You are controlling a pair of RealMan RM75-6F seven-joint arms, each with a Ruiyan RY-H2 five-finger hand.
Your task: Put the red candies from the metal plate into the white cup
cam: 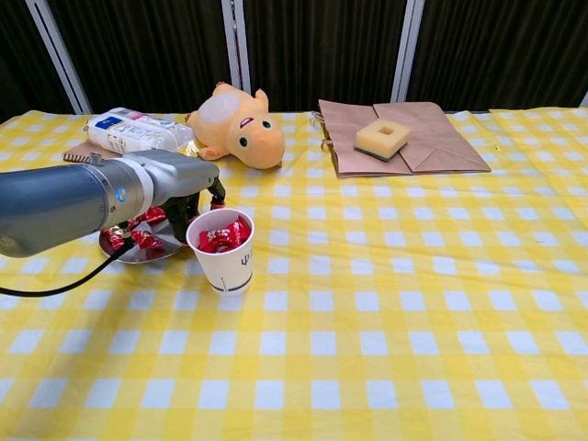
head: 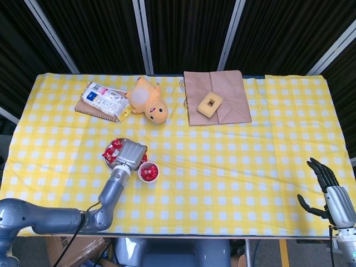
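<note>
Candy transfer well under way, with some pieces left on the plate.

Nearest, the white cup holds several red candies; just behind, the left hand hovers over the metal plate, its grasp hidden, where glossy red wrapped candies remain. The right hand idles with spread, empty fingers.

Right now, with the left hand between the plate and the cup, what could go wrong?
The left hand hangs right beside the white paper cup, which looks light, so a sideways sweep might tip it and spill the red wrapped candies inside. More candies lie near the round metal plate's rim; a clumsy grab may push them onto the yellow checked tablecloth.
</note>
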